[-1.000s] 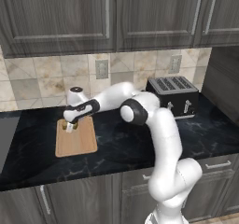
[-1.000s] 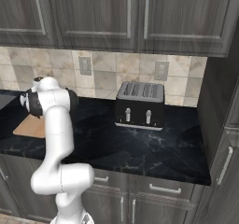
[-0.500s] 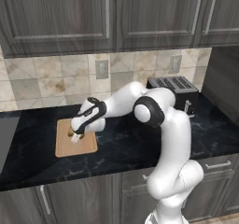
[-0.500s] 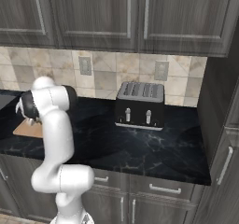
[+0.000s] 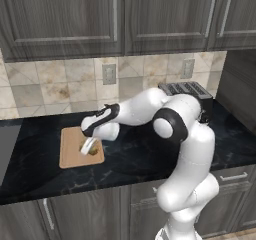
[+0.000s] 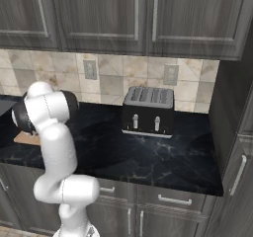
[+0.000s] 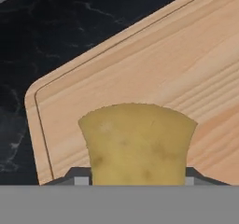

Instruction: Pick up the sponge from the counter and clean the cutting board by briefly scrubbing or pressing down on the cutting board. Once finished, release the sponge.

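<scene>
I have moved toward the board's (image 7: 140, 78) near edge; my fingers (image 7: 77, 177) clamp the sponge (image 7: 137, 143), pressing it down to scrub.

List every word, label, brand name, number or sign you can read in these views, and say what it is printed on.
None: no readable text in any view.
The toaster shows two pale levers on its front, no lettering.
The cutting board carries wood grain, no stamp.
The sponge held in the gripper is plain yellow.
The counter has pale veins, the wall outlets plain plates.
</scene>
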Available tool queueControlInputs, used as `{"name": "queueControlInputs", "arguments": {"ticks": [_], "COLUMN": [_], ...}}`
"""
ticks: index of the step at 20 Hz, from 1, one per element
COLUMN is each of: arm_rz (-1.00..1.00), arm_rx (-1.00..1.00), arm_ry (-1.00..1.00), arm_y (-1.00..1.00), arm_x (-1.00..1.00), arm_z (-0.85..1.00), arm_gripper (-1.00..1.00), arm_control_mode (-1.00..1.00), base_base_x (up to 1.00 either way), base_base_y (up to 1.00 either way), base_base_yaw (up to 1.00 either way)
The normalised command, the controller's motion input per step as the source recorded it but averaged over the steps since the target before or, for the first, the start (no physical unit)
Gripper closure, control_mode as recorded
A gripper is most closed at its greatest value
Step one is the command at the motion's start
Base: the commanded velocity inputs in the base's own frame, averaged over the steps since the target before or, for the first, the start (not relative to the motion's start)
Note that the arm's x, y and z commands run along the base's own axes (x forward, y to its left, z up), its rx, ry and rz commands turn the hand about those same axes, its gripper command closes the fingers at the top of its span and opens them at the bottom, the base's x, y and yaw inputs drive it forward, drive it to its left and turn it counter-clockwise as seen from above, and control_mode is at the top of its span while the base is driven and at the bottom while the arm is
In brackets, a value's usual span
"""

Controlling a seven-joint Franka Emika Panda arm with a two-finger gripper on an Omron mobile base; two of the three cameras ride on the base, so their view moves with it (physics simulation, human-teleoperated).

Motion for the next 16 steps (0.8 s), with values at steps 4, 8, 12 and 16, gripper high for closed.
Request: {"name": "queueControlInputs", "arguments": {"ticks": [4,8,12,16], "arm_rz": [-0.16,-0.2,-0.19,-0.18], "arm_rx": [0.0,-0.01,-0.04,-0.02], "arm_ry": [0.29,0.07,0.0,0.0], "arm_y": [-0.22,-0.41,-0.57,-0.57], "arm_x": [-0.22,-0.14,-0.3,-0.22], "arm_z": [0.4,0.35,0.22,0.01], "arm_gripper": [1.0,1.0,1.0,1.0], "arm_control_mode": [-1.0,-1.0,-1.0,-1.0], "base_base_x": [0.0,0.0,0.0,0.0], "base_base_y": [0.0,0.0,0.0,0.0], "base_base_yaw": [0.0,0.0,0.0,0.0]}}
